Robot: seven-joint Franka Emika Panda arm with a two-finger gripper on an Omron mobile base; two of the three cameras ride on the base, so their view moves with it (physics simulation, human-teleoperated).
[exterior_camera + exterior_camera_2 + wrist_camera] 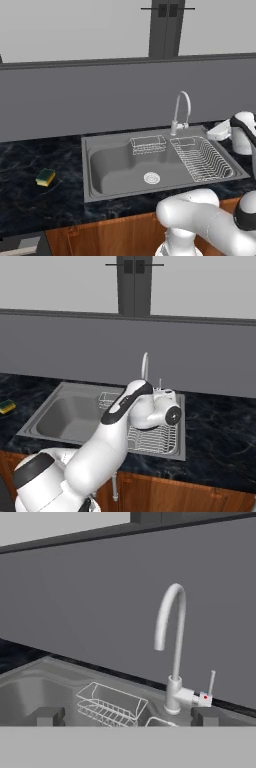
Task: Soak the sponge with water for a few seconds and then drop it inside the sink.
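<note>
1. One small sponge (45, 177) lies far left of the sink (90, 165) on the dark marbled counter (30, 200); you see a yellow block with a green scrub top, lying flat, well apart from the basin rim. Its long axis looks to run slantwise to the sink's front edge.
2. Move right and you reach the sink itself: a grey steel rectangle with a deep, smooth basin and a round drain (151, 177) on its floor.
3. At the sink's back wall hangs a small wire basket (148, 144); to its right a larger wire dish rack (202, 159) fills the sink's right part.
4. Behind the rack, on the sink's back rim, stands the arched chrome faucet (172, 647), its spout curving toward the basin, with a slim lever (211, 684) on its right.
5. Your gripper (127, 716) hovers over the sink facing the faucet, its two dark fingertips (48, 716) spread wide and holding nothing.
6. Beyond the sink rises a plain grey wall (100, 95).
</note>
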